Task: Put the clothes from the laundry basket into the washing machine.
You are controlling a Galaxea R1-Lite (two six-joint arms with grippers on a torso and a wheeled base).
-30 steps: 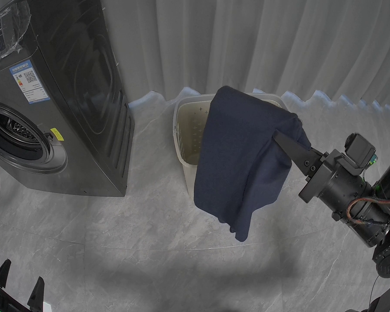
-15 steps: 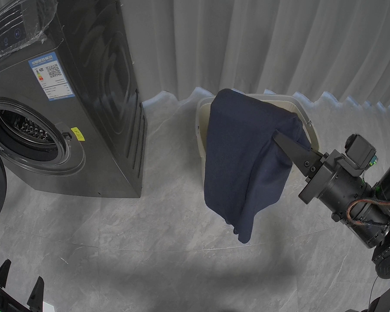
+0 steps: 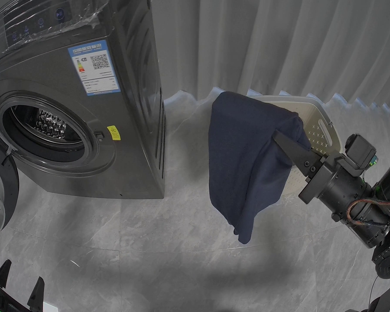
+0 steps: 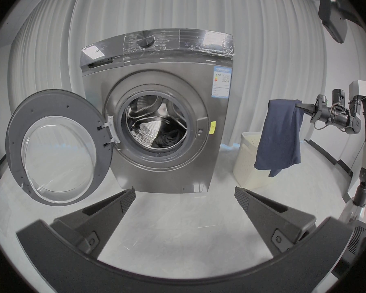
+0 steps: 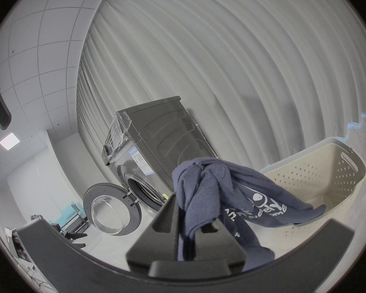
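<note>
My right gripper is shut on a dark navy garment, which hangs in the air above the floor in front of the cream laundry basket. In the right wrist view the garment bunches over the shut fingers, with the basket behind it. The grey washing machine stands at the left with its round door swung open and the drum exposed. My left gripper is open low at the near left, facing the drum, where a dark item lies inside.
Pale curtains hang along the back wall behind machine and basket. Grey tiled floor lies open between me and the machine. The open door juts out to the machine's left side.
The head view has swung, so machine and basket slide rightward in the picture. The right gripper and hanging garment keep the same place in the view; the left gripper stays put.
</note>
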